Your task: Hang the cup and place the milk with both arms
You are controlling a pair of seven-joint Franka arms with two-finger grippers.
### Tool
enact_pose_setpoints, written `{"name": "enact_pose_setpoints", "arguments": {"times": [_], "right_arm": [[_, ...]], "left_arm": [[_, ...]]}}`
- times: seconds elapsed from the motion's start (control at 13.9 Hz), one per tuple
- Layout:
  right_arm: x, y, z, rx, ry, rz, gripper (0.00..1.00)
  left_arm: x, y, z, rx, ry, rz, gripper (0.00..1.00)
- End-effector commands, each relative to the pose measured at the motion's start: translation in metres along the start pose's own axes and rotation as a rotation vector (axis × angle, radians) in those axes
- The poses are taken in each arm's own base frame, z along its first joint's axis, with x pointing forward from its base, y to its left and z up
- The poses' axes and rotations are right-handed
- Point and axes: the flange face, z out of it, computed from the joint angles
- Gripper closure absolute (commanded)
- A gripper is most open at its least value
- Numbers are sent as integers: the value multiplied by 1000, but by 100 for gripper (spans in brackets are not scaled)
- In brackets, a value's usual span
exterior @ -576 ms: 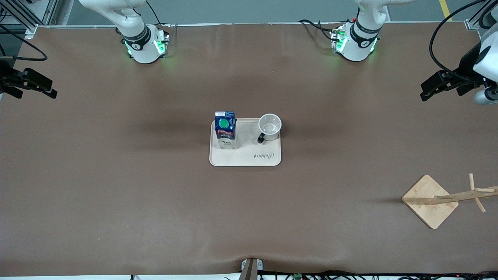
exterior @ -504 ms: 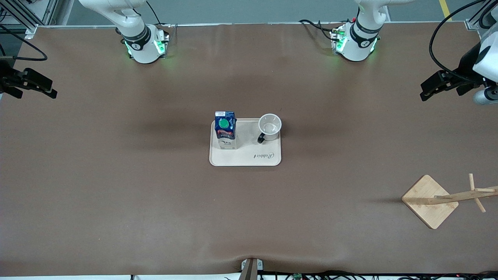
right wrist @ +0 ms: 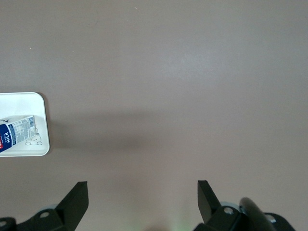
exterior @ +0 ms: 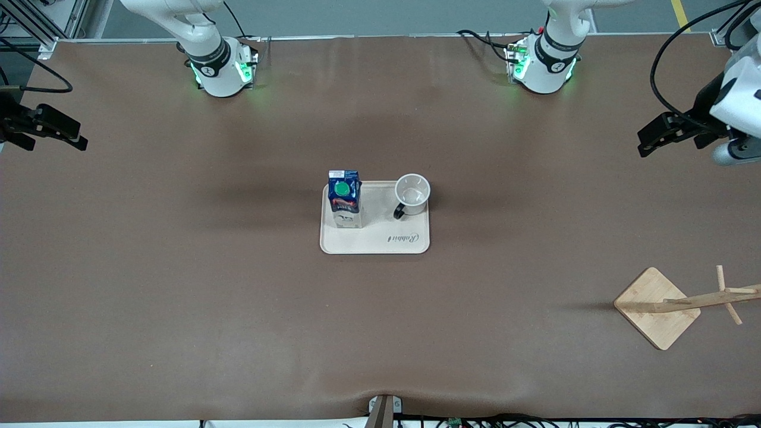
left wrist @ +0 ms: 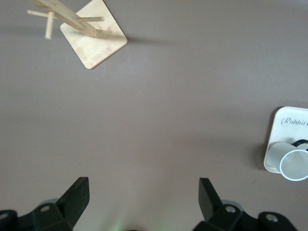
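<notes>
Looking down from the front camera, I see the milk (exterior: pixel 345 199) and the cup (exterior: pixel 412 194) standing upright on the cream tray (exterior: pixel 376 241) mid-table, the milk toward my right arm's end, the cup toward my left arm's end with its black handle turned toward the camera. My left gripper (exterior: pixel 649 139) hangs over the table at the left arm's end and my right gripper (exterior: pixel 72 138) over the right arm's end, both well apart from the tray. The wooden rack (exterior: pixel 678 304) stands nearer the camera at the left arm's end.

In the left wrist view, my left gripper (left wrist: pixel 143 198) is spread wide and holds nothing; cup, tray corner and rack show below.

In the right wrist view, my right gripper (right wrist: pixel 142 199) is likewise wide apart and empty, with the milk standing at the edge.
</notes>
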Motion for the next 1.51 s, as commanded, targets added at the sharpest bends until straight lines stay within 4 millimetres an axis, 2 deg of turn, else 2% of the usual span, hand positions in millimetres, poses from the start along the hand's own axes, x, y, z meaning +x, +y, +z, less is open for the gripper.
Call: {"name": "enact_pose_setpoints", "arguments": {"times": [0.0, 0.14, 0.5, 0.79, 1.08, 1.22, 1.44], "right_arm": [[4, 3, -4, 18, 7, -4, 0], [4, 3, -3, 18, 5, -3, 0], [6, 5, 0, 18, 1, 2, 0], [7, 0, 1, 19, -1, -5, 0], [7, 1, 2, 38, 0, -1, 0], [8, 0, 2, 38, 0, -2, 0], [8, 0, 2, 37, 0, -4, 0]], "left_arm": [[-1, 29, 12, 26, -24, -26, 0], [-8, 61, 26, 31, -34, -33, 0], [-35, 151, 95, 35, -8, -110, 0], [-54, 202, 140, 14, 10, -144, 0], [-79, 278, 205, -4, -30, -227, 0], [-91, 302, 235, 37, -34, -218, 0], [-92, 321, 279, 23, -66, -206, 2]]}}
